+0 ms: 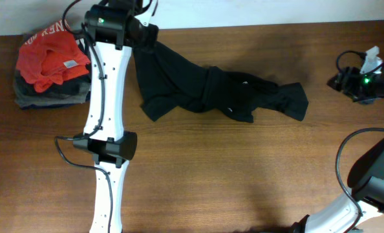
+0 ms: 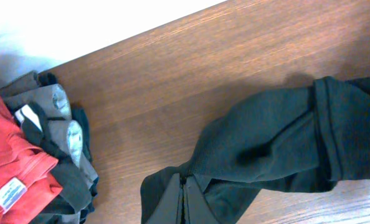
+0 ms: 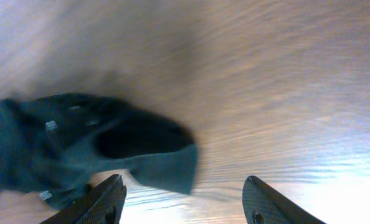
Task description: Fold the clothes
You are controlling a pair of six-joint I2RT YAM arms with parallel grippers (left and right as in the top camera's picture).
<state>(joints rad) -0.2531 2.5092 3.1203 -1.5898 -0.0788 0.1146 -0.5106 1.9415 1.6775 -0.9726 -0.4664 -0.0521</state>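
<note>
**Shirt bunched, one corner pinched**

Risk — pulling by a single pinch would likely drag the black T-shirt (image 1: 211, 90), crumpled across the table (image 1: 244, 181), into a rope instead of spreading it. Left gripper (image 2: 182, 202): jaws together on its edge. Right gripper (image 3: 186, 202): jaws apart, empty — clear of the cloth.

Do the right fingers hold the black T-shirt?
No, the right fingers stand wide apart, and the black T-shirt is held up at one end by the left fingers.
</note>
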